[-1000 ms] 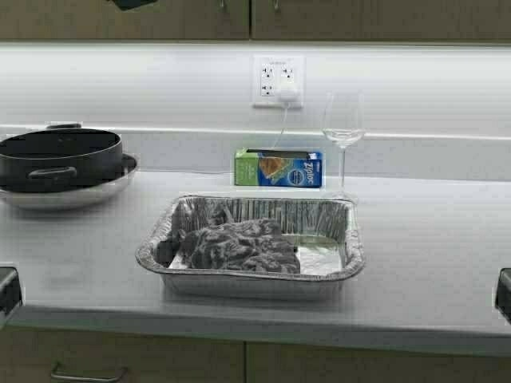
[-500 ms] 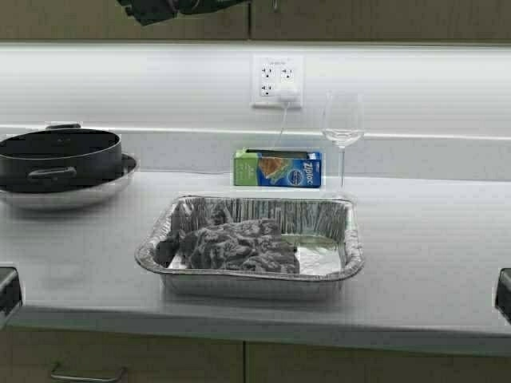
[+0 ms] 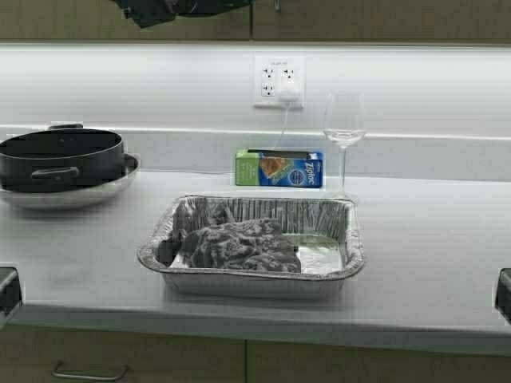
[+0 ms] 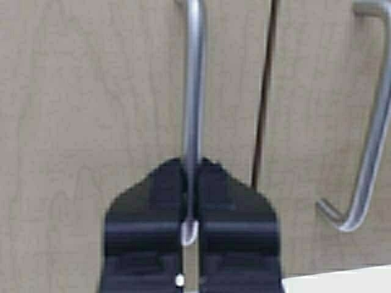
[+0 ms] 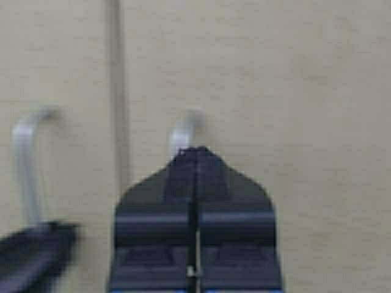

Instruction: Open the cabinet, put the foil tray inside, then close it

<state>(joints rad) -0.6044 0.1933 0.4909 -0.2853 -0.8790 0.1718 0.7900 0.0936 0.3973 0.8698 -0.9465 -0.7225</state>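
Observation:
The foil tray (image 3: 251, 249) sits mid-counter with a crumpled grey wad (image 3: 239, 246) inside it. Above hangs the cabinet (image 3: 375, 20), both tan doors flush. In the left wrist view my left gripper (image 4: 191, 168) is shut on the lower end of the left door's metal bar handle (image 4: 193, 91). The right door's handle (image 4: 371, 134) hangs beside it with nothing on it. My right gripper (image 5: 195, 152) is shut with nothing between its fingers, its tips just under the top bend of that right handle (image 5: 183, 131). A dark arm part (image 3: 172, 8) shows at the high view's top edge.
A black pot (image 3: 60, 158) in a steel bowl stands at the counter's left. A Ziploc box (image 3: 279, 168) and a wine glass (image 3: 344, 136) stand behind the tray, under a wall outlet (image 3: 278, 81). Lower drawers with a horizontal handle (image 3: 88, 373) run below the counter.
A dark arm part has come into the high view's top edge and spread right toward the door seam. The tray and the counter items have not moved.

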